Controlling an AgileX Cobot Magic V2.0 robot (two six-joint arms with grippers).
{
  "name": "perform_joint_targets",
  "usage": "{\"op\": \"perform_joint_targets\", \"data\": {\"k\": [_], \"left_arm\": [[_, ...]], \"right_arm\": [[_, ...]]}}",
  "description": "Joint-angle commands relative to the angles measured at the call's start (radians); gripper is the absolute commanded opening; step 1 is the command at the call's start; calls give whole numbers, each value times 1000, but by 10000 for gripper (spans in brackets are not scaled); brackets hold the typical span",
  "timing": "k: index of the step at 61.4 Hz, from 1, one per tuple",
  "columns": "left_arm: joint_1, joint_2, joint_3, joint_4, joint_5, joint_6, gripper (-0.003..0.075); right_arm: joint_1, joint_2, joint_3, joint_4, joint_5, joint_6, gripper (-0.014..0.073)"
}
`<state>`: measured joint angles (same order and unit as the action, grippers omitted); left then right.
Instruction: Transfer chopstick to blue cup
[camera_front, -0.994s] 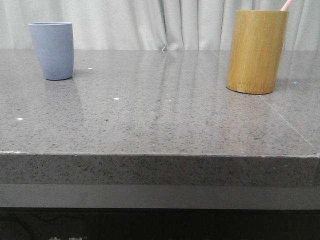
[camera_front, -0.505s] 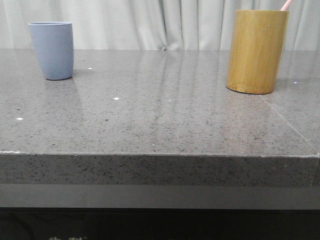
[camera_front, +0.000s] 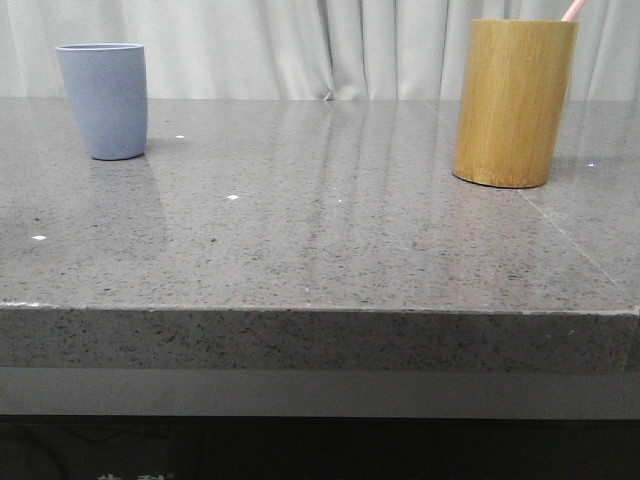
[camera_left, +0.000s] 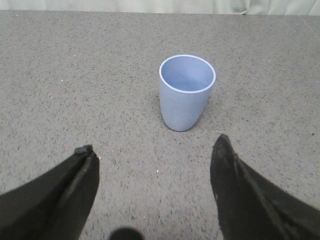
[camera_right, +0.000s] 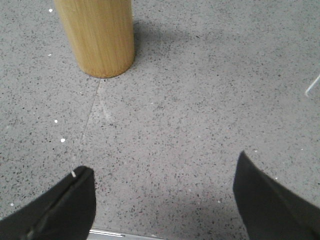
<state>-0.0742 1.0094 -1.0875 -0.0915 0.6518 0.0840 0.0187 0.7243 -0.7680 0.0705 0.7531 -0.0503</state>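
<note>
The blue cup stands upright and empty at the far left of the grey stone table; it also shows in the left wrist view. A pale pink chopstick end sticks out of the tall bamboo cylinder at the far right; the rest is hidden inside. My left gripper is open and empty, short of the blue cup. My right gripper is open and empty, short of the bamboo cylinder. Neither gripper shows in the front view.
The grey speckled table has its front edge near me. A seam runs across the stone by the bamboo cylinder. White curtains hang behind the table.
</note>
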Motion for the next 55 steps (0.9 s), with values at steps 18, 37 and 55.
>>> {"op": "perform_joint_targets", "data": {"k": [18,37,55], "left_arm": [[-33,323,-352,-4,35,38,459],[-66,600,-668,32,268,39,459],[-66,788,-867,80,376,2,459]], "right_arm": [[-5,2,-35,9,-53,-10,581],[-5,2,-35,9,-52,-10,581],[-5,2,-35,9,-50,-10,581]]}}
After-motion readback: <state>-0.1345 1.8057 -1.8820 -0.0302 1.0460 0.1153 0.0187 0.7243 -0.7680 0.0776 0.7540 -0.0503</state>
